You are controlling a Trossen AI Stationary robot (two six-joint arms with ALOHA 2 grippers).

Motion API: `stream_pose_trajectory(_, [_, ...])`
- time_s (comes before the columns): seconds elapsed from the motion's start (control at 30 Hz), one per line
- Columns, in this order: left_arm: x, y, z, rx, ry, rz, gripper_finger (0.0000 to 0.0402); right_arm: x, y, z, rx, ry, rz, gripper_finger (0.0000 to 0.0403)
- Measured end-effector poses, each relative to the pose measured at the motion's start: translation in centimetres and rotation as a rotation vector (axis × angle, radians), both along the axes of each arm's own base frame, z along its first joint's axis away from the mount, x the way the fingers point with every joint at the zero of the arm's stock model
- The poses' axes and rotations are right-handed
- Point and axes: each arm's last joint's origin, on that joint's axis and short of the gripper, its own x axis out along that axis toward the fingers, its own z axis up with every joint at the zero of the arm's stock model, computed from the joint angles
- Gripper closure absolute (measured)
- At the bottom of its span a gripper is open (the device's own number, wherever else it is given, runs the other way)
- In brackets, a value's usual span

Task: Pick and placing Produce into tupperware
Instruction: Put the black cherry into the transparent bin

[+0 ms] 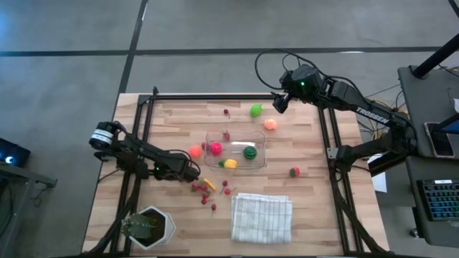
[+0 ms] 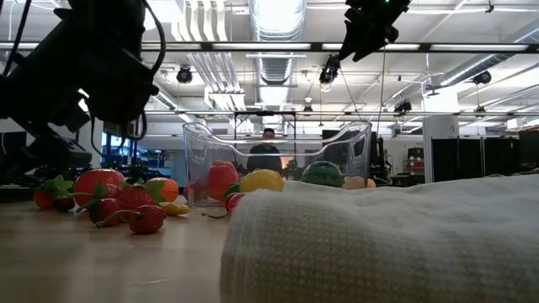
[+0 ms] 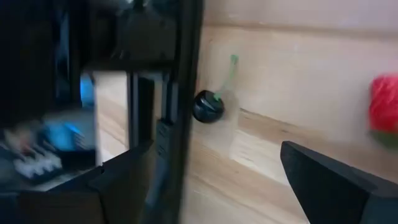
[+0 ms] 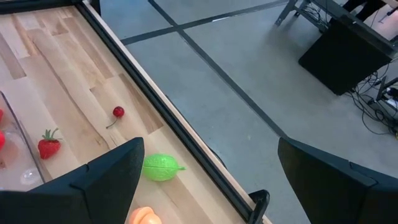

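I see the container at the table's middle, holding a pink fruit, a yellow piece and a striped green ball. My left gripper, fingers apart, sits low beside scattered berries. My right gripper, fingers apart, hovers over the far edge near a green fruit.

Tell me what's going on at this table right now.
Two dark robot arms are sorting toy produce into a clear rectangular plastic container. A pink piece, a yellow piece and a striped dark green ball already lie inside. The left gripper sits open and empty beside an orange piece and small red berries. The right gripper hangs open near a bright green fruit at the far edge.
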Motion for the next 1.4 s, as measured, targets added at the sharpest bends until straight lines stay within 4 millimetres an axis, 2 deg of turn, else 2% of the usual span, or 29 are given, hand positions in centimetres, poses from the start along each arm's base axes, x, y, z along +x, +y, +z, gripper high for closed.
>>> stream_pose_trajectory(0.33, [0.2, -0.1, 0.2, -0.079, -0.017, -0.086, 0.0072, 0.0, 0.0, -0.1, 0.013, -0.003, -0.009, 0.004])
stream_pose_trajectory(0.57, [0.4, -0.1, 0.3, -0.259, -0.032, -0.332, 0.0072, 0.0, 0.0, -0.1, 0.013, -0.004, -0.009, 0.004])
stream_pose_trajectory(0.77, [1.0, -0.4, -0.5, -0.501, -0.158, -0.604, 0.0072, 0.0, 0.0, -0.1, 0.019, -0.01, -0.016, 0.004])
stream_pose_trajectory(0.97, [-0.3, -0.2, -1.9, -0.622, -0.096, -0.59, 0.0076, -0.1, 0.0, -0.1, 0.021, -0.007, -0.016, 0.004])
stream_pose_trajectory(1.13, [-1.5, -0.1, -2.6, -0.675, -0.066, -0.542, 0.0103, -0.1, 0.0, -0.1, 0.02, -0.007, -0.015, 0.004])
stream_pose_trajectory(1.4, [-2.1, 0.1, -2.9, -0.771, -0.067, -0.658, 0.017, -0.1, 0.0, -0.1, 0.02, -0.008, -0.015, 0.004])
